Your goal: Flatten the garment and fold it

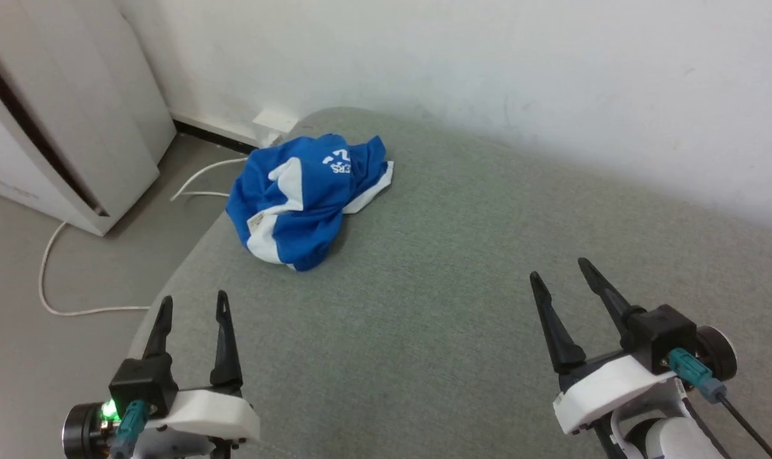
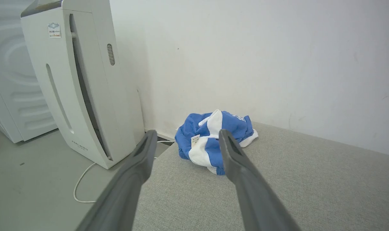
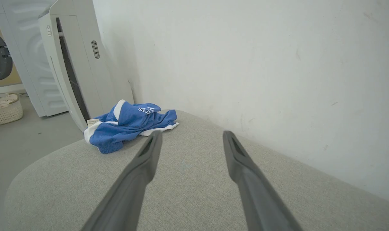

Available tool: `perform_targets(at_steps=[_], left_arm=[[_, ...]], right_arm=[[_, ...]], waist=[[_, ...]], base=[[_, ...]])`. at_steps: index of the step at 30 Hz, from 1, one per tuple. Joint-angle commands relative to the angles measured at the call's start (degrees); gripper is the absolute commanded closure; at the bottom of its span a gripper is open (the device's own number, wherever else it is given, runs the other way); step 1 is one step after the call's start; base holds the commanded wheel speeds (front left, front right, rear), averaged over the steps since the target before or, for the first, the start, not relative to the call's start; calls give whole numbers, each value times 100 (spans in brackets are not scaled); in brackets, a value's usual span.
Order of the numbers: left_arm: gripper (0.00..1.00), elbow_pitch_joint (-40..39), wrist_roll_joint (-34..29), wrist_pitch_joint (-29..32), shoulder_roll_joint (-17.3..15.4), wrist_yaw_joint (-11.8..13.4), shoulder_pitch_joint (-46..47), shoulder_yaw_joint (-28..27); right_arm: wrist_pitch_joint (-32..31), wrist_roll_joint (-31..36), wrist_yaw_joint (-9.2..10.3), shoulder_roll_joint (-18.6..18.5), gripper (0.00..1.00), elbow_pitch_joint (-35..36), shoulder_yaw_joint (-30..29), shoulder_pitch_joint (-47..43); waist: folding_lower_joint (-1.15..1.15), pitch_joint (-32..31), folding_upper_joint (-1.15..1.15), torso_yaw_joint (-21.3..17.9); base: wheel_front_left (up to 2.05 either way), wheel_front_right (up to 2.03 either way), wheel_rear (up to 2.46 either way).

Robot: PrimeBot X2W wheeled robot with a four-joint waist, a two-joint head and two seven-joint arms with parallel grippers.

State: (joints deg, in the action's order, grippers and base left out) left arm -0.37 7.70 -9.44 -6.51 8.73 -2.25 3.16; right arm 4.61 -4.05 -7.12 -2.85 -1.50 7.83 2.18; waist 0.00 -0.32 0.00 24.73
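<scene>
- Left gripper (image 1: 194, 296) hovers at the near left edge, fingers wide apart and empty
- Right gripper (image 1: 558, 268) at the near right, leaning slightly left, fingers also spread wide, holding nothing
- Grey cushioned surface (image 1: 424, 287) lies beneath both
- Garment (image 1: 296, 204) sits crumpled at its far left corner, well apart from both grippers
- Beyond it are a white cable (image 1: 44, 268), a white appliance (image 1: 73, 127) and a pale wall (image 1: 487, 64)

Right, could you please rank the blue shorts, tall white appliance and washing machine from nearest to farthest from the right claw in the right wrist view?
1. Blue shorts, ahead-left on the cushion's far end.
2. Tall white appliance, standing just behind them.
3. Washing machine, further left, behind it.
</scene>
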Motion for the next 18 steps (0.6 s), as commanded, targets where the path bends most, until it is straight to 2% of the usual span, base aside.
perform_targets(at_steps=[1,18], left_arm=[[0,-30,68,-66,-35,61,-85,19],[0,-15,264,-275,-86,232,-123,104]], right_arm=[[45,-48,-25,-2,0,-15,26,105],[94,-126,-30,-2,0,-10,159,126]], waist=[[0,0,0,73],[0,43,0,506]], base=[[0,0,0],[0,0,0]])
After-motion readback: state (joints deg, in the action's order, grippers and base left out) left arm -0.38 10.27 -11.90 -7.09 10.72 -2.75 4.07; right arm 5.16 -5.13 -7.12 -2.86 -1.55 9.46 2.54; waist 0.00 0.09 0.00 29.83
